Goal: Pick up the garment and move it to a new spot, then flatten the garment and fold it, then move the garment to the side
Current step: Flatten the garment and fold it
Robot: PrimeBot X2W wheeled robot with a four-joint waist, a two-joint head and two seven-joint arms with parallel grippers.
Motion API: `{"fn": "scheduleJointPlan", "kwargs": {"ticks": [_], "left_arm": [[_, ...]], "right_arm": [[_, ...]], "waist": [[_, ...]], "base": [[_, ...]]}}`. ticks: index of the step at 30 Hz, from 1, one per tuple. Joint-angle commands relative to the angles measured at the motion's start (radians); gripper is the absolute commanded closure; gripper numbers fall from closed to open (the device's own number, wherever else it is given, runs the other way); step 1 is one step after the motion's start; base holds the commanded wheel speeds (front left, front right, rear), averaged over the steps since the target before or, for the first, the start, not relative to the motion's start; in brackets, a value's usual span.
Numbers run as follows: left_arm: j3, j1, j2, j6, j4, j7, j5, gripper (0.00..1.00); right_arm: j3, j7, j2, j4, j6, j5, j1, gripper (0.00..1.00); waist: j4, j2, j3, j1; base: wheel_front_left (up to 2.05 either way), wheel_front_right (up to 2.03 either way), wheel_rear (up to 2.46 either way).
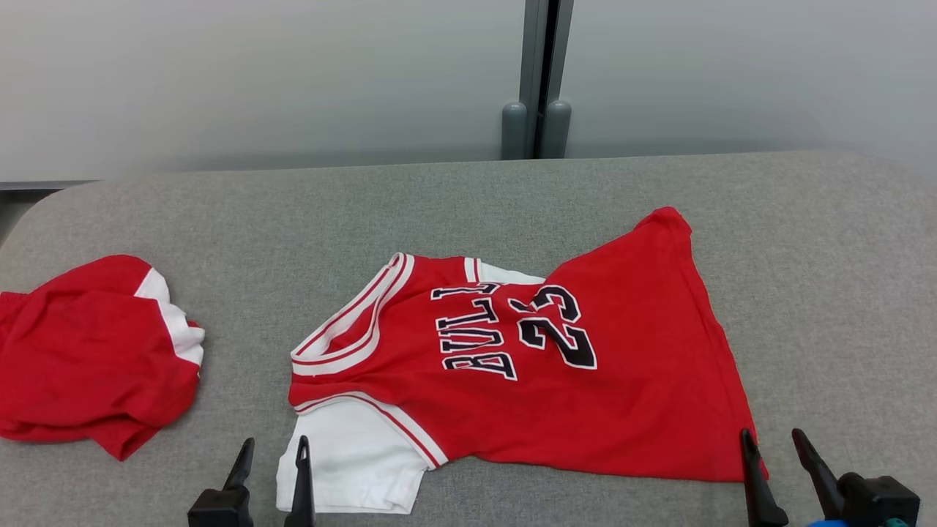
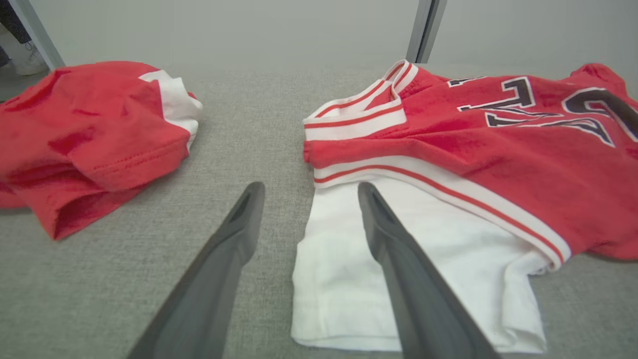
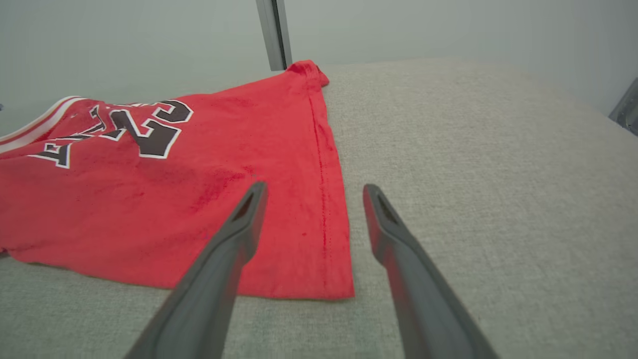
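Note:
A red jersey garment (image 1: 556, 388) with white sleeves and black lettering lies spread sideways on the grey table (image 1: 468, 205), collar to the left, hem to the right. My left gripper (image 1: 272, 452) stands open at the near edge, its fingers straddling the left edge of the white sleeve (image 2: 349, 279). My right gripper (image 1: 774, 445) is open beside the garment's near hem corner (image 3: 329, 279). In the left wrist view the left gripper (image 2: 309, 192) has one finger over the sleeve; in the right wrist view the right gripper (image 3: 314, 192) spans the hem edge of the garment (image 3: 149, 199).
A second red and white piece of clothing (image 1: 88, 351) lies crumpled at the table's left end, also in the left wrist view as clothing (image 2: 94, 134). A pale wall with a grey post (image 1: 538, 80) stands behind the table. Bare table surface extends right of the jersey.

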Motion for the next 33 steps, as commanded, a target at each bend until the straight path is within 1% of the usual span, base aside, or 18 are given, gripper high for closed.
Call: {"fn": "scheduleJointPlan", "kwargs": {"ticks": [1,10,16,24,29,33], "left_arm": [[0.000,-0.024,0.000,-0.004,0.018,-0.005,-0.005,0.00],[-0.001,-0.079,-0.003,-0.018,0.174,-0.005,-0.041,0.00],[-0.010,-0.094,-0.004,-0.041,0.229,-0.001,-0.067,0.00],[-0.061,-0.098,-0.008,-0.064,0.253,0.000,-0.088,0.00],[-0.104,-0.105,-0.010,-0.072,0.268,0.002,-0.120,0.00],[-0.148,-0.111,-0.011,-0.074,0.293,0.004,-0.144,0.00]], "right_arm": [[-0.002,-0.008,0.000,0.027,0.000,-0.006,-0.022,0.00],[-0.019,-0.037,0.000,0.261,0.000,0.033,-0.110,0.00],[-0.010,-0.056,0.000,0.377,0.000,0.085,-0.163,0.00],[0.012,-0.061,0.001,0.471,0.000,0.126,-0.207,0.00],[0.065,-0.061,0.008,0.516,0.002,0.165,-0.226,0.00],[0.136,-0.061,0.018,0.534,0.006,0.205,-0.224,0.00]], "waist": [[0.001,0.0000,0.005,0.0001],[0.006,0.0000,0.039,0.0001],[0.005,0.0000,0.053,0.0001],[0.006,0.0000,0.060,0.0001],[0.009,0.0000,0.065,0.0001],[0.010,0.0000,0.066,0.0001]], "base": [[0.00,0.00,0.00],[0.00,0.00,0.00],[0.00,0.00,0.00],[0.00,0.00,0.00],[0.00,0.00,0.00],[0.00,0.00,0.00]]}}
